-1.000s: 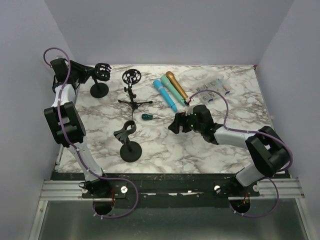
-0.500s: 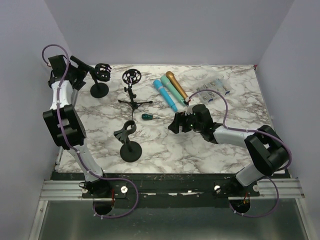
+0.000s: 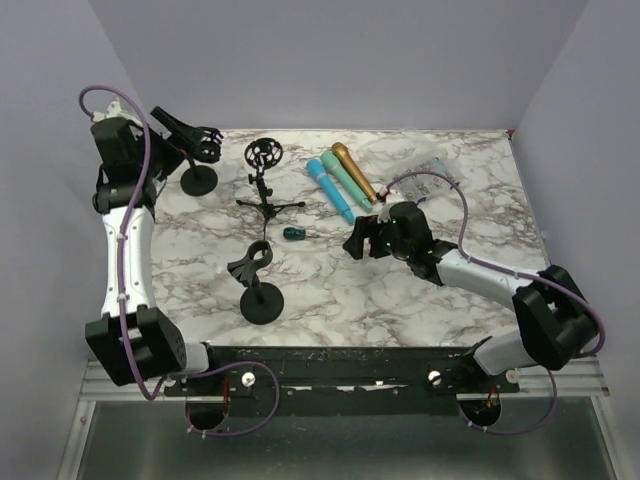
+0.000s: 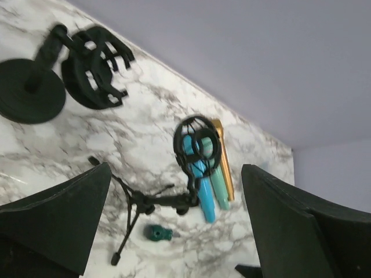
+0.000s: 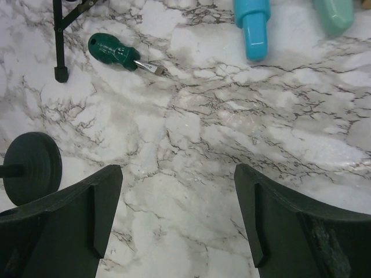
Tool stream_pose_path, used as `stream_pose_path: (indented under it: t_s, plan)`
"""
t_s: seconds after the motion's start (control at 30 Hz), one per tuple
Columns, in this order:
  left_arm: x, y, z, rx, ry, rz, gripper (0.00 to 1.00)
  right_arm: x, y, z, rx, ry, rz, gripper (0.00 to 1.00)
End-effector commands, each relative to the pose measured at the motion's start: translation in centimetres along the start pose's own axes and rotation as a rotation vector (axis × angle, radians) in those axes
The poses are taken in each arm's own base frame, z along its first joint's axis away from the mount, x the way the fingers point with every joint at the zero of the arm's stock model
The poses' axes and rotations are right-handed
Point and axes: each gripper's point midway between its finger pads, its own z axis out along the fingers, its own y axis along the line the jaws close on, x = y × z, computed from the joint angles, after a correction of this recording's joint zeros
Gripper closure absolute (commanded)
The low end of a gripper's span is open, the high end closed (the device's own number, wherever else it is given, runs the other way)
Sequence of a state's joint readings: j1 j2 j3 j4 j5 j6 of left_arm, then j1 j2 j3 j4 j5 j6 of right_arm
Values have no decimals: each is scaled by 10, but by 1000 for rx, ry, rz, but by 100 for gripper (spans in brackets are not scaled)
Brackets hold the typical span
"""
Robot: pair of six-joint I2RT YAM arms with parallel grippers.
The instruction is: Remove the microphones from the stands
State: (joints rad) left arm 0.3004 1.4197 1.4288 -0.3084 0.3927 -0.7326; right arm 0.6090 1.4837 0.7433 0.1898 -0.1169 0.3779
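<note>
Three microphones lie side by side on the marble table at the back: blue, teal and gold. None sits in a stand. The back-left round-base stand has an empty shock mount. My left gripper hangs open just left of and above that mount, holding nothing. My right gripper is open low over bare marble, in front of the blue microphone.
A tripod stand with an empty ring mount stands mid-back. A round-base stand with a clip is in front. A green screwdriver lies between them. A clear plastic bag lies back right.
My left gripper has opened wide, and its arm has risen and drawn back from the back-left stand. My right gripper has shifted slightly toward the back.
</note>
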Motion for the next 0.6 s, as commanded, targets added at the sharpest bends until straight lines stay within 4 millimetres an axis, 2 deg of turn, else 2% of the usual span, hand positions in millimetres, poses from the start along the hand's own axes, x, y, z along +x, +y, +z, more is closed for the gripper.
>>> stream_pose_path:
  t_s: [0.0,0.17,0.3,0.4,0.57]
  plan:
    - [63,-40,-37,144,95,153,1,-26,-6,-31,101,-71,28,13]
    - [102,-87,-95,337,102,280,3,-36,-14,-74,186,-120,53,9]
    - [124,-109,-141,483,119,371,3,-48,-19,-117,249,-181,71,7]
    - [130,-113,-171,549,90,444,3,-59,-21,-151,283,-235,89,4]
    - [132,-112,-206,585,0,504,2,-82,-15,-208,300,-340,99,0]
